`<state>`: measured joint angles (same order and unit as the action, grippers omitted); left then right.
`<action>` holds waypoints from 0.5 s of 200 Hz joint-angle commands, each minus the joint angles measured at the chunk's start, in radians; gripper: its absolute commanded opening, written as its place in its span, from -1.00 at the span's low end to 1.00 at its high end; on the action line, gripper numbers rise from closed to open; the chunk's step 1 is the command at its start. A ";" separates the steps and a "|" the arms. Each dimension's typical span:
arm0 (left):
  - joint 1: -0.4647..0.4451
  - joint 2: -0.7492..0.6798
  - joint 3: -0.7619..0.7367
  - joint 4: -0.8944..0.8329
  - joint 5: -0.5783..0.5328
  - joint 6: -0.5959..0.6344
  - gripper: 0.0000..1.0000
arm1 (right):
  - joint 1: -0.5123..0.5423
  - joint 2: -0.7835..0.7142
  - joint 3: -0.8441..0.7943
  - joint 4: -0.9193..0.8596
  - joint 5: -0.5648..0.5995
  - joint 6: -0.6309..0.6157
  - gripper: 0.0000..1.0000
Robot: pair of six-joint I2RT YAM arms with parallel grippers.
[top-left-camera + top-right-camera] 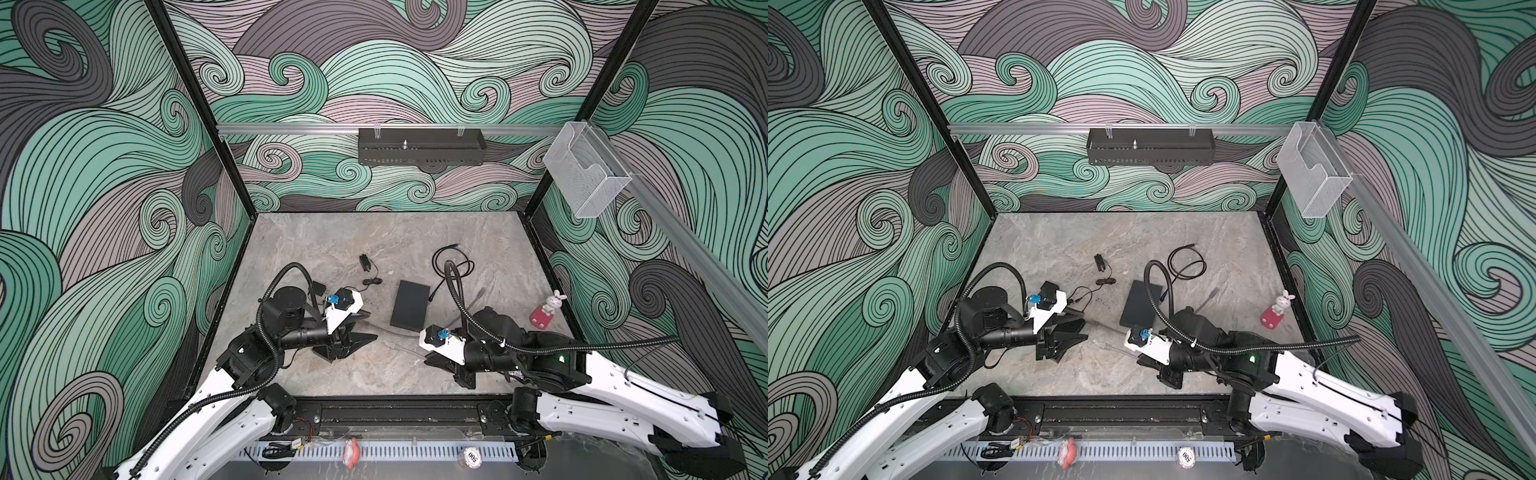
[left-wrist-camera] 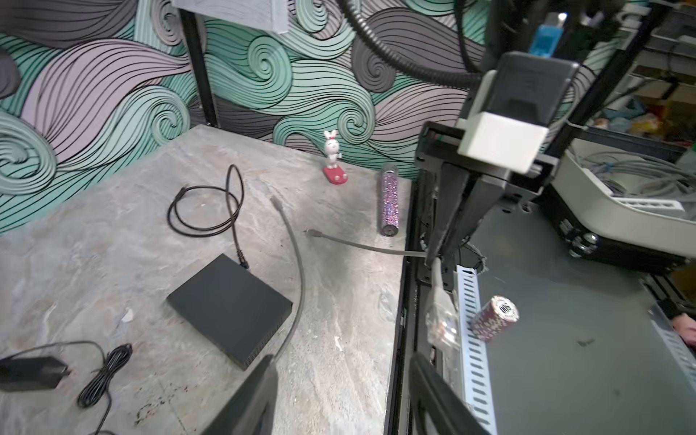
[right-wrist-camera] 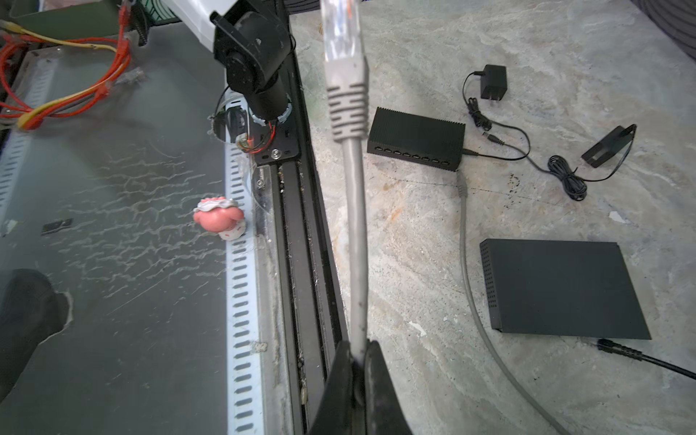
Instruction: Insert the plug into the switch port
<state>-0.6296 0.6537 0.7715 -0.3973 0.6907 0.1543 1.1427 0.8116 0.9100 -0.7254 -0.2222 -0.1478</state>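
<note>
The right tool (image 3: 359,350) pinches the grey Ethernet cable (image 3: 356,226) well behind its clear plug (image 3: 341,30). That leaves the plug free in the air, well apart from the network switch (image 3: 416,128) on the counter (image 3: 414,263). The left tool (image 2: 341,361) stands open and empty, probably free to brace the switch.

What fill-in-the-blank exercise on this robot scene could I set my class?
The right gripper is shut on the ___ cable.
The left gripper is ___ and holds nothing.
The plug is not yet in any ___ of the switch.
Missing words: grey; open; port.
</note>
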 commanded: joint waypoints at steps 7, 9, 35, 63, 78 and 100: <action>0.002 -0.025 0.011 0.075 0.157 0.053 0.16 | -0.034 -0.015 0.000 -0.039 -0.128 0.030 -1.00; 0.002 -0.027 0.008 0.077 0.162 0.051 0.16 | -0.035 -0.013 -0.001 -0.039 -0.136 0.030 -1.00; 0.001 -0.035 -0.013 0.097 0.227 0.042 0.14 | -0.052 0.011 0.010 -0.039 -0.203 0.040 -1.00; -0.009 -0.028 -0.014 0.093 0.263 0.044 0.09 | -0.060 0.035 0.020 -0.026 -0.241 0.040 -1.00; -0.011 -0.024 -0.011 0.082 0.263 0.048 0.05 | -0.064 0.042 0.022 -0.008 -0.263 0.047 -1.00; -0.016 -0.010 -0.009 0.077 0.257 0.041 0.04 | -0.073 0.056 0.028 0.016 -0.294 0.061 -1.00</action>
<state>-0.6361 0.6289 0.7605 -0.3279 0.9131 0.1871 1.0813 0.8585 0.9104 -0.7460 -0.4484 -0.1104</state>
